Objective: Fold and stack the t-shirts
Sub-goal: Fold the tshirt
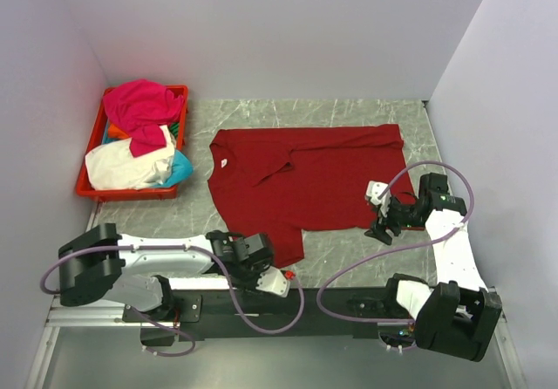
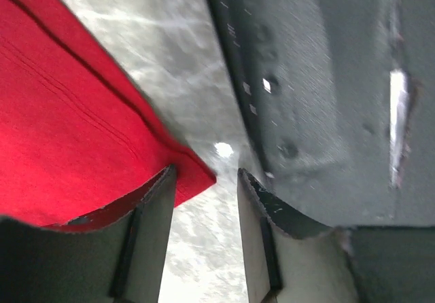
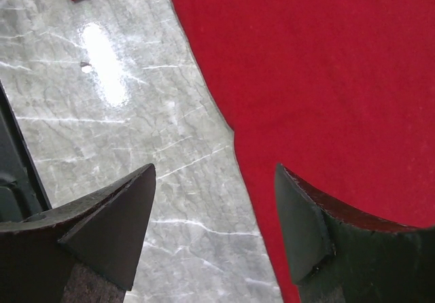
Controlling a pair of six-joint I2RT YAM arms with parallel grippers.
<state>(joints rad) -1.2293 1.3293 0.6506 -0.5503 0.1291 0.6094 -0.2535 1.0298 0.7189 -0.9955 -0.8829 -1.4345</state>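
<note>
A large dark red t-shirt [image 1: 305, 175] lies spread flat on the marble table. My left gripper [image 1: 279, 280] sits low at the shirt's near corner. In the left wrist view that corner [image 2: 75, 113] lies beneath the left finger, its tip reaching into the gap, and bare table also shows in the gap of the left gripper [image 2: 206, 174], whose jaws stand apart. My right gripper [image 1: 381, 210] is open at the shirt's near right edge. Its wrist view shows the right gripper [image 3: 215, 170] straddling that edge, one finger over red cloth [image 3: 319, 65] and the other over marble.
A red crate [image 1: 83, 175] at the far left holds a magenta t-shirt [image 1: 139, 105], a cream-white one [image 1: 126, 167], a cyan one [image 1: 180, 169] and a bit of orange [image 1: 118, 132]. The dark mounting rail [image 1: 288, 306] runs along the near edge, close beside the left gripper.
</note>
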